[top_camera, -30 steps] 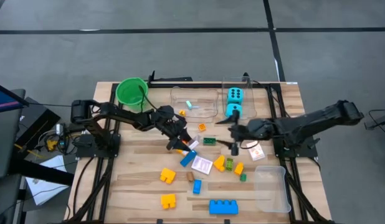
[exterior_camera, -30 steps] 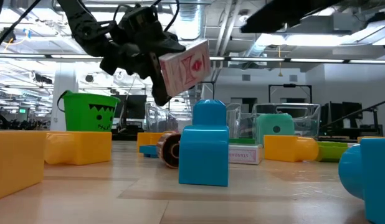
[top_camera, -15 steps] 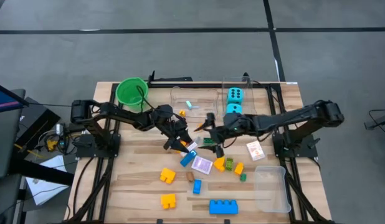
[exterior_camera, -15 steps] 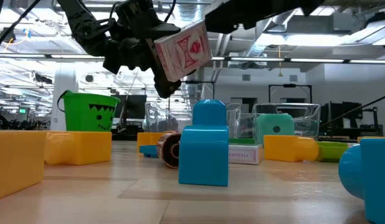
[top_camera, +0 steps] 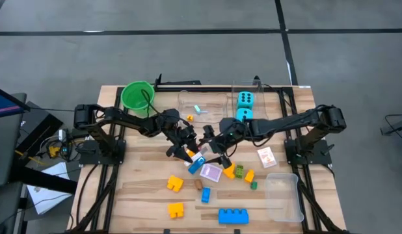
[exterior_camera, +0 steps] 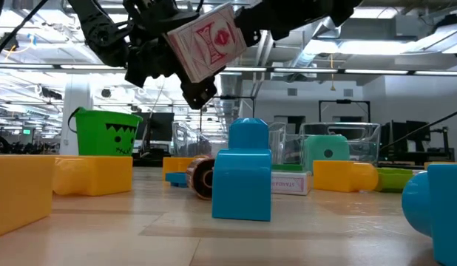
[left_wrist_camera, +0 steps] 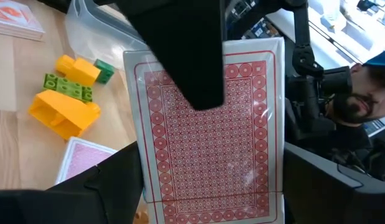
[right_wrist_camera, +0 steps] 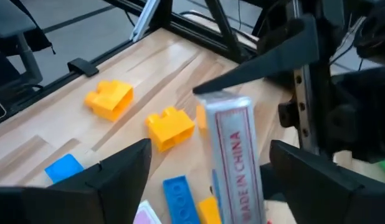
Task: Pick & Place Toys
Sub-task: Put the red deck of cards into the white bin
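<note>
left gripper (top_camera: 188, 151): fingers clamp the card pack (exterior_camera: 202, 41), lifted off counter (top_camera: 136, 195).
right gripper (top_camera: 213, 148): fingers wide, flanking pack.
risk: pack may drop if released early.

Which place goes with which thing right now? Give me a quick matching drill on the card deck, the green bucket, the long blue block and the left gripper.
Things:
1. card deck
2. green bucket
3. long blue block
4. left gripper

Places or states:
A. on the table's near edge
B. lifted off the table
C. at the table's far left corner
D. shut on the card deck, mid-table

Pairs: 1-B, 2-C, 3-A, 4-D
</note>
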